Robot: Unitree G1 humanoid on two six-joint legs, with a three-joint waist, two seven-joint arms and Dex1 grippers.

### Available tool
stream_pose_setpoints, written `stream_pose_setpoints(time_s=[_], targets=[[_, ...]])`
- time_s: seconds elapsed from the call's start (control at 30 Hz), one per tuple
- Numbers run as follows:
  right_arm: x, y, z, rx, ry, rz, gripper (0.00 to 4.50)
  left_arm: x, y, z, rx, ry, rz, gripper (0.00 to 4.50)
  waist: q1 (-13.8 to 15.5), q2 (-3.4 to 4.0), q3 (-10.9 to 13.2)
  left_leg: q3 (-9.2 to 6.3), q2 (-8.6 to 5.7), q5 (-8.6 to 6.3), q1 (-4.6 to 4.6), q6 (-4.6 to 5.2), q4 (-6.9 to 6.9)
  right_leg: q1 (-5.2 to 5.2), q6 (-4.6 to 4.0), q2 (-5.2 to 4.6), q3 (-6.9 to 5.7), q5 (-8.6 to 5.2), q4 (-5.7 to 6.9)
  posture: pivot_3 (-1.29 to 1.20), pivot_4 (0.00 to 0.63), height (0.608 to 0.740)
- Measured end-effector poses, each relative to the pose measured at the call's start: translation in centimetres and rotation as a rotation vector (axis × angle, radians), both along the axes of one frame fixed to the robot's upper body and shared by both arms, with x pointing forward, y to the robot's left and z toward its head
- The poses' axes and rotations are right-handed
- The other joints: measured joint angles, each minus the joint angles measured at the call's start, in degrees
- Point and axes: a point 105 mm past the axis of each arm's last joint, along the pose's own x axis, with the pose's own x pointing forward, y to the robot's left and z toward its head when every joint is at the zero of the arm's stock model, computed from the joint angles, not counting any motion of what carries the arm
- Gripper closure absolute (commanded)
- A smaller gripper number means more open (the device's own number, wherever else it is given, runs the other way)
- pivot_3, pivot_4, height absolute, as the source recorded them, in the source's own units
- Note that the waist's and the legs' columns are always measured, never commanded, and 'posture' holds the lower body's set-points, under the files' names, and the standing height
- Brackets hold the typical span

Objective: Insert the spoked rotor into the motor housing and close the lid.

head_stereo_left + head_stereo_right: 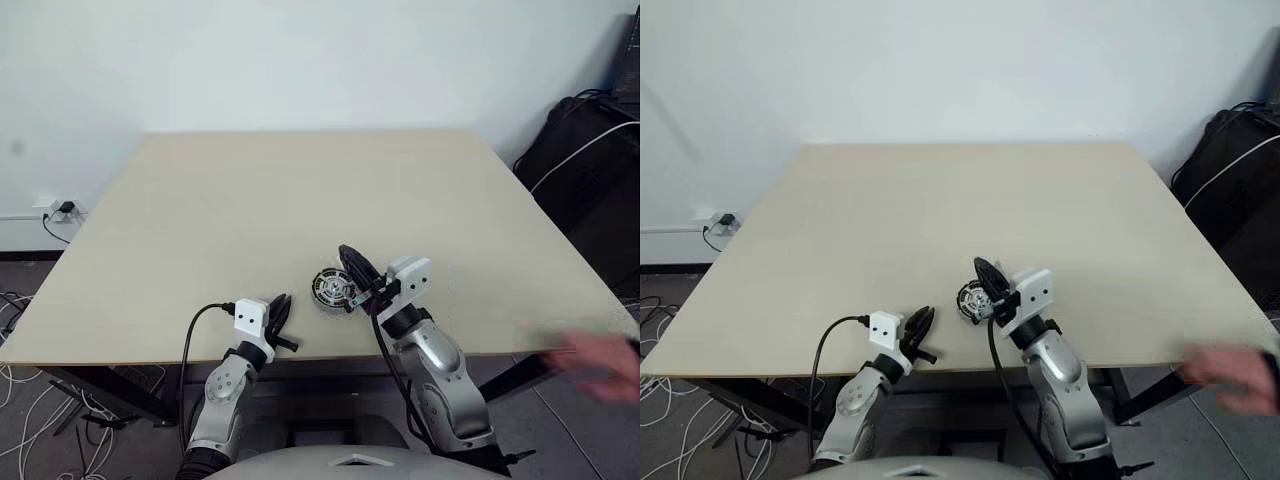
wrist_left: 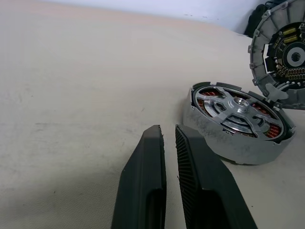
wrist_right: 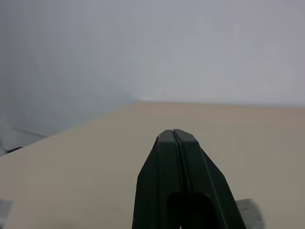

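The left gripper hovers low at the table's near edge, fingers nearly closed and empty. Just beyond, the motor housing holds the spoked rotor, its lid standing upright behind. The right gripper, pinched shut and empty, hangs above the housing.

Motor housing of rough matt grey cast metal, spoked rotor of smooth bright metal, ribbed matt black plastic fingers, matt beige table.

Even, soft light; person's hand motion-blurred (lower right).
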Motion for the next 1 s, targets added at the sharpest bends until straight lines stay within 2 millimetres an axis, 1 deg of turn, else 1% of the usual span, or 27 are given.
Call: stream_pose_setpoints(time_s=[0.1,0.17,0.23,0.33,0.4,0.53,0.7,0.9,1.0], targets=[[1.2,-1.6,-1.0,-0.048,0.05,-0.128,4.48,0.0,0.0,0.0,0.0,0.0,0.0,4.0,0.13,-0.01,-0.01,0.01,0.0,0.0,0.0,-0.01,0.0,0.0,-0.01,0.0,0.01,0.0,0.01,0.0,0.0,0.74],[1.7,-2.7,-2.4,-0.095,0.122,-0.21,4.48,0.0,0.0,0.0,0.0,0.001,0.0,4.0,0.28,0.0,-0.02,0.01,0.0,0.0,0.0,0.0,-0.01,-0.02,-0.02,0.0,0.01,0.0,0.01,0.0,0.0,0.74],[1.9,-3.7,-4.3,-0.139,0.219,-0.287,4.48,0.0,0.0,0.0,0.0,0.001,0.0,4.0,0.31,0.02,-0.02,0.02,0.0,0.01,-0.01,0.01,-0.02,-0.03,-0.04,0.0,0.04,-0.01,0.03,0.0,0.0,0.74],[2.1,-4.6,-5.8,-0.202,0.306,-0.348,4.48,-0.1,0.0,-0.1,0.0,0.002,0.001,4.0,0.28,0.04,-0.03,0.04,0.0,0.01,-0.01,0.01,-0.02,-0.03,-0.05,0.0,0.05,-0.01,0.05,0.0,0.0,0.74],[2.2,-4.8,-6.4,-0.234,0.348,-0.364,4.48,-0.1,0.0,-0.1,0.0,0.005,0.002,4.0,0.27,0.05,-0.03,0.04,0.0,0.01,-0.01,0.01,-0.01,-0.02,-0.05,0.0,0.05,-0.01,0.05,0.0,0.0,0.74],[2.1,-4.7,-7.1,-0.269,0.4,-0.361,4.48,-0.1,0.0,-0.1,0.0,0.006,0.003,4.0,0.23,0.05,-0.04,0.04,0.0,0.02,-0.01,0.02,-0.01,-0.02,-0.05,0.01,0.04,-0.01,0.05,0.0,0.0,0.74],[2.4,-4.0,-7.3,-0.284,0.407,-0.334,4.48,-0.2,0.1,-0.2,0.0,0.007,0.005,4.0,-0.01,0.05,-0.04,0.04,0.0,0.02,0.0,0.03,0.0,-0.02,-0.04,0.01,0.04,-0.01,0.05,0.0,0.0,0.74],[3.0,-2.3,-6.2,-0.281,0.34,-0.27,4.48,-0.2,0.2,-0.2,0.0,0.011,0.013,4.0,-0.25,0.05,-0.04,0.04,0.0,0.02,0.0,0.03,-0.01,-0.02,-0.04,0.02,0.03,-0.01,0.04,0.0,0.0,0.74],[3.2,-1.5,-6.3,-0.285,0.333,-0.237,4.48,-0.2,0.3,-0.3,0.001,0.013,0.021,4.0,-0.25,0.05,-0.04,0.04,0.0,0.02,0.01,0.03,0.0,-0.02,-0.04,0.02,0.03,-0.01,0.04,0.0,0.0,0.74]])
